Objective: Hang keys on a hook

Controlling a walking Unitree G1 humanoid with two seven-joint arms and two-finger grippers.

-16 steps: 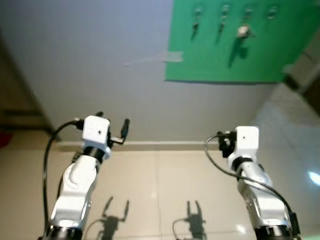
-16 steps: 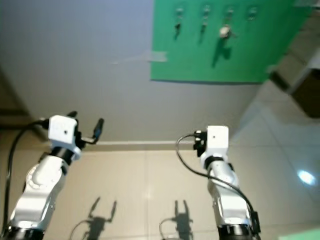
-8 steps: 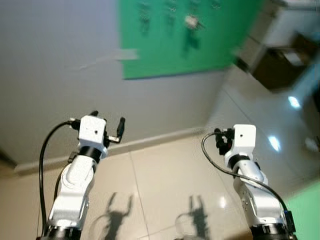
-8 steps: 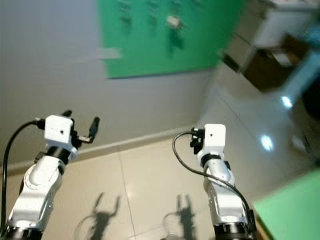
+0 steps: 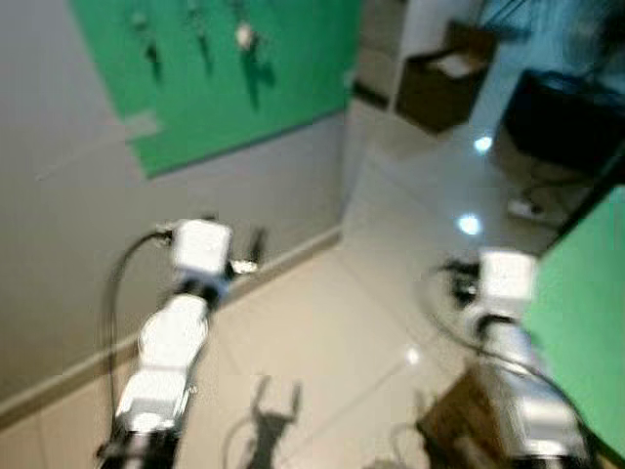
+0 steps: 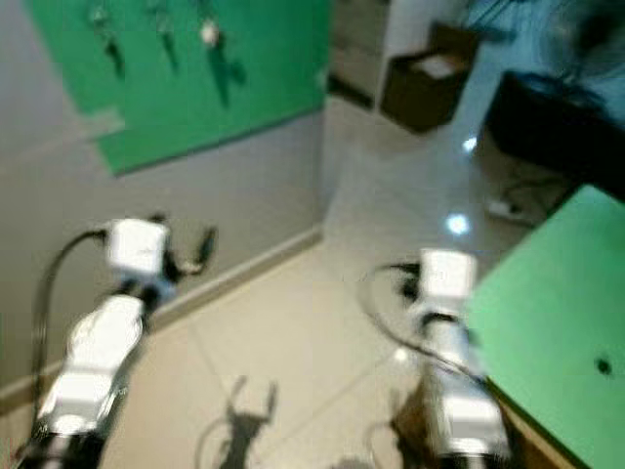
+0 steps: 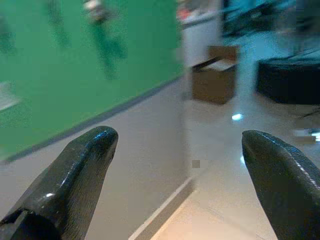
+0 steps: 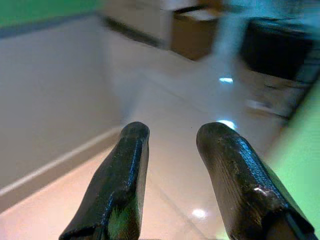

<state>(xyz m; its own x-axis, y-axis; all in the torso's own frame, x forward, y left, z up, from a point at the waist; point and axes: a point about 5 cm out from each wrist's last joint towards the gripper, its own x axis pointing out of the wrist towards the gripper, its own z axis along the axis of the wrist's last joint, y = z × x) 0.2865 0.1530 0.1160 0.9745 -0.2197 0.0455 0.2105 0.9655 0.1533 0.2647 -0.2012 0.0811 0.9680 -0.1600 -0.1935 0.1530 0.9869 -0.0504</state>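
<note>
Keys already hang on hooks of the green wall board point(image 5: 244, 88), far from the robot. The left gripper point(image 7: 180, 165) has its fingers wide apart and holds nothing. The right gripper point(image 8: 172, 165) has a small gap, also holding nothing. No hanging has started yet

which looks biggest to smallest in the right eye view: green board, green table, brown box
1. green board
2. green table, cut off by the frame, so close to the board
3. brown box, farther away, so apparent size only
</note>
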